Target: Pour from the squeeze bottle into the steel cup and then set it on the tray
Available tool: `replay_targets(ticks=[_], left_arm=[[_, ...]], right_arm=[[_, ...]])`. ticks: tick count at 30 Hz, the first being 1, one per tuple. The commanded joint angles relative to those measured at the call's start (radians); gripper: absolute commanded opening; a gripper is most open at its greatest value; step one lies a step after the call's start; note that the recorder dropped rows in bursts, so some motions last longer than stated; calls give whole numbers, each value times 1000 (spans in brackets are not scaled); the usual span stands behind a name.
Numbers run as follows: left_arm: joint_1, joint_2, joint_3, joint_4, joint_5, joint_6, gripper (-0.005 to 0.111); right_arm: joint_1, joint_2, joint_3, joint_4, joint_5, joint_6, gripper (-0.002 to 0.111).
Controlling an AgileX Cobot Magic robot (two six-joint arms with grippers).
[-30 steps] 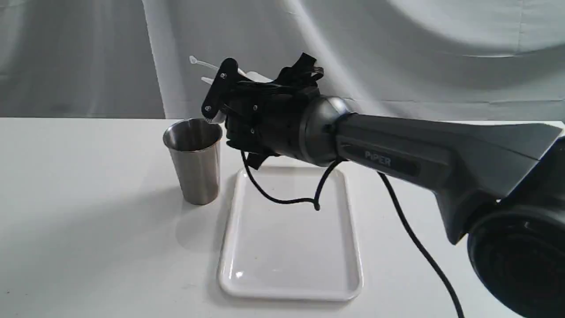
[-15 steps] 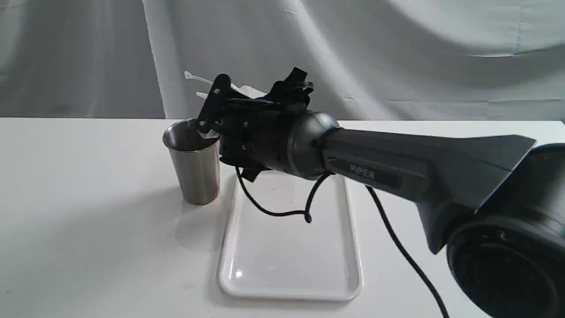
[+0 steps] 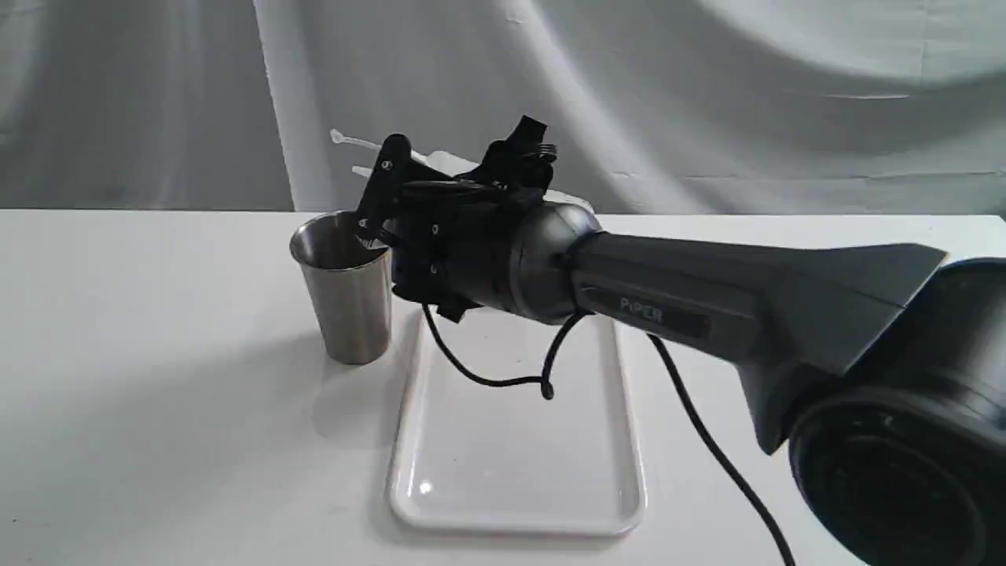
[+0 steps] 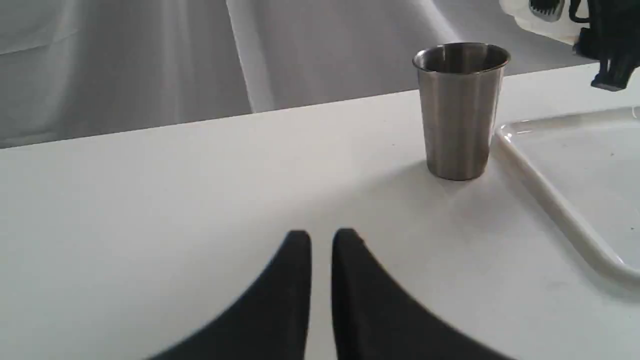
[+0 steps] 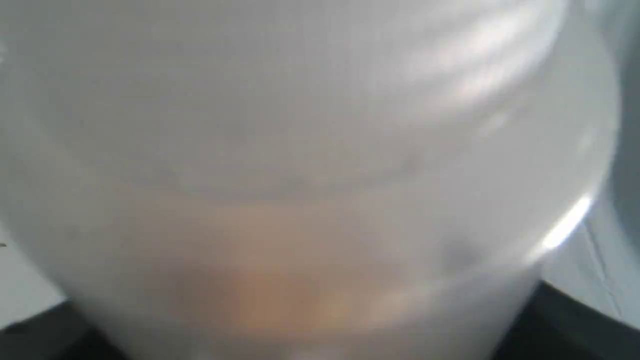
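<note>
The squeeze bottle [image 5: 320, 165] fills the right wrist view, whitish, with amber liquid low inside it. My right gripper [image 3: 393, 182] is shut on it and holds it tilted sideways, just above and behind the rim of the steel cup [image 3: 346, 291]. The thin nozzle and cap strip [image 3: 350, 143] stick out to the left, above the cup's far side; the bottle's body is mostly hidden by the gripper. The white tray [image 3: 511, 464] lies to the right of the cup. My left gripper [image 4: 321, 237] hovers well above the table, off to the side, shut on nothing.
A black cable [image 3: 487, 377] hangs from the right wrist over the tray's far end. Grey cloth hangs behind the white table [image 3: 157, 393]. The tray's corner [image 4: 550, 200] lies close beside the cup in the left wrist view.
The right arm has come down and slightly left with the bottle, bringing the nozzle lower toward the cup's rim. Over the last half second it has barely moved. Cup and tray stayed put.
</note>
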Motion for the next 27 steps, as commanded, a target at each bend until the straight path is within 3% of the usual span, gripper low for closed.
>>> replay_targets(ticks=[1,16,27], left_arm=[[-3,-5,4,1,-7,-2,8],[-3,-5,4,1,-7,-2,8],[-3,-5,4,1,-7,-2,8]], right_arm=[[4,-8,-9,-50,10,6,36],[4,-1,-9,-145,60,-3,36],[4,-1,-9,-231,117,-137,36]])
